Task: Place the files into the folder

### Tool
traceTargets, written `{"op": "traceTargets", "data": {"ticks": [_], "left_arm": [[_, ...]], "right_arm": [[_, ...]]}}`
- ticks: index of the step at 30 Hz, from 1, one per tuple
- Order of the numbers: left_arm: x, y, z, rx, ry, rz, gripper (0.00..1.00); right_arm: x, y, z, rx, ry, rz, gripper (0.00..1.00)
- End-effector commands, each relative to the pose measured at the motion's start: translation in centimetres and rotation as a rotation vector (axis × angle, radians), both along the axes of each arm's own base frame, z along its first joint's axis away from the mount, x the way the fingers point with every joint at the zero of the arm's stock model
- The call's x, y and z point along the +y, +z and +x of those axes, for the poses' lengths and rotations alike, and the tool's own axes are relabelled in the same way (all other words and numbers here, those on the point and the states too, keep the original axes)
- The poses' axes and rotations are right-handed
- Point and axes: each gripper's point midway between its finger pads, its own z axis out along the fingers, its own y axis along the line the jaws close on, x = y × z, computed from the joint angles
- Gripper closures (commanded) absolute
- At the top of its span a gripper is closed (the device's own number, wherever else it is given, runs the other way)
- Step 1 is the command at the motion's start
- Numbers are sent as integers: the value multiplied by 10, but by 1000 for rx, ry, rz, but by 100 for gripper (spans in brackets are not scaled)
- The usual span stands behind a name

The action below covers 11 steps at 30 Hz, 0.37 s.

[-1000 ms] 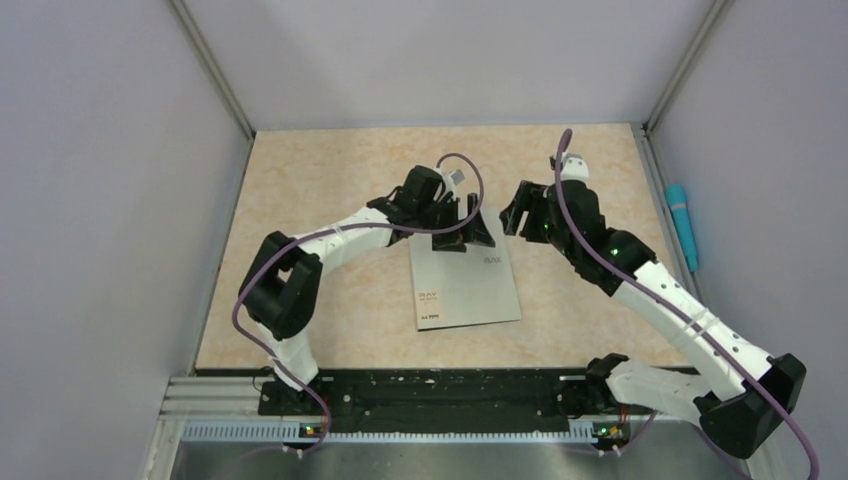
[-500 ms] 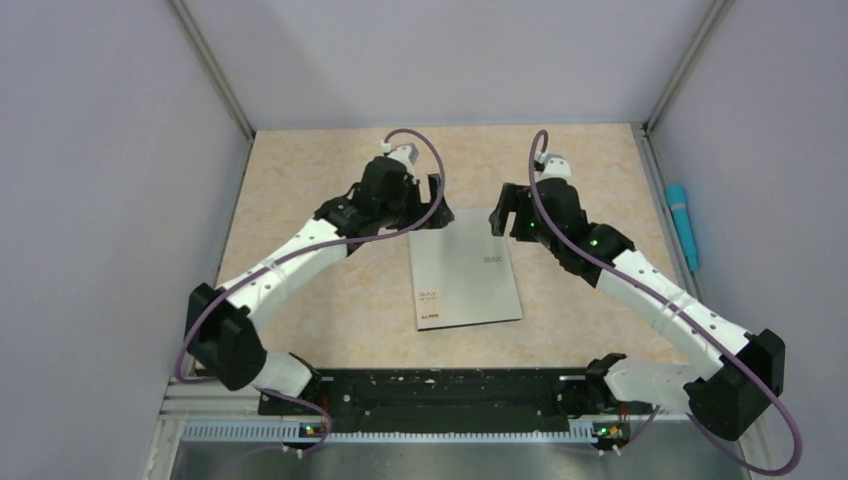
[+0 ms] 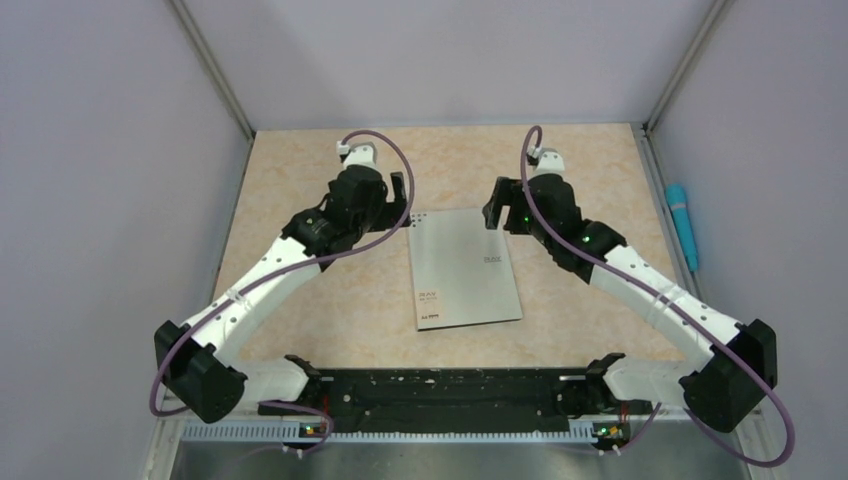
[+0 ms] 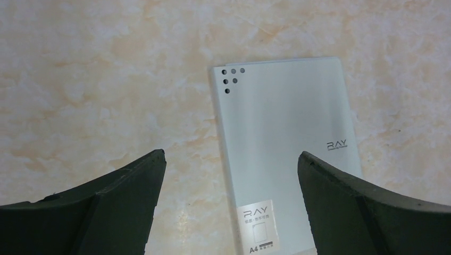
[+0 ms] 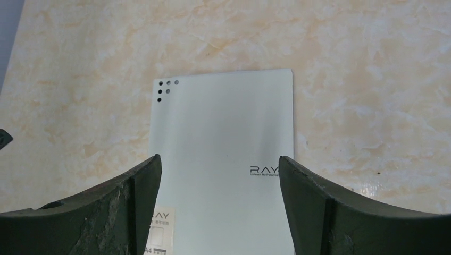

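Observation:
The folder [image 3: 465,268] lies closed and flat on the tabletop, grey-beige cover up, with dark dots at its far left corner. It also shows in the left wrist view [image 4: 284,138] and the right wrist view [image 5: 223,138]. No white paper files are in view. My left gripper [image 3: 397,193] is open and empty, raised just left of the folder's far left corner; its fingers frame that side in its own view [image 4: 231,154]. My right gripper [image 3: 497,207] is open and empty, raised over the folder's far right corner, as its own view [image 5: 219,158] shows.
A blue pen-like stick [image 3: 683,225] lies along the right wall. Grey enclosure walls stand on three sides of the marbled beige tabletop [image 3: 300,280]. The arm bases sit on a black rail [image 3: 440,395] at the near edge.
My left gripper has drawn back leftward from the folder's far edge, and its arm has stretched out. My right gripper has shifted slightly left and farther back. The folder has not moved.

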Motion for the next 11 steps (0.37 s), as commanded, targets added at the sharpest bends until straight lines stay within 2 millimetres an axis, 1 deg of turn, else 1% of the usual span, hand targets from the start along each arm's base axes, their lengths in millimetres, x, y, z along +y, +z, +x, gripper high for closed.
{"op": "traceTargets", "data": {"ticks": [1, 4, 11], "left_arm": [[18, -1, -6, -18, 33, 39, 1], [19, -4, -11, -16, 16, 37, 1], [24, -11, -16, 2, 17, 55, 1]], "right_arm": [[4, 24, 14, -89, -7, 32, 20], [5, 29, 18, -101, -13, 36, 20], [3, 27, 17, -94, -27, 48, 20]]}}
